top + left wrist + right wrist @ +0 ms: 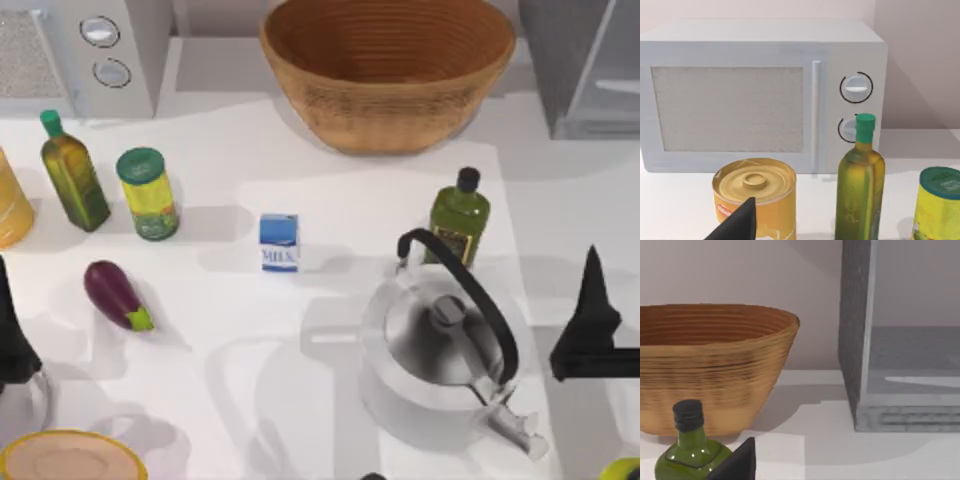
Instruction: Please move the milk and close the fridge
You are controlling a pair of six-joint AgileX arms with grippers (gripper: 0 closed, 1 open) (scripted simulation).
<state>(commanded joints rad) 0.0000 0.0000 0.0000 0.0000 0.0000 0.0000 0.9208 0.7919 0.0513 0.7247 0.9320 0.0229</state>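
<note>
The milk is a small blue and white carton standing upright near the middle of the table, apart from both grippers. The fridge is a grey box at the back right corner. In the right wrist view the fridge stands open and its lighter grey inside shows. My right gripper is at the table's right edge, well to the right of the milk and in front of the fridge. At the left edge, beside the eggplant, is my left gripper.
A steel kettle and a dark green bottle stand between the milk and my right gripper. A wicker basket sits at the back centre. At the left are a microwave, olive oil bottle, yellow jar, yellow can and eggplant.
</note>
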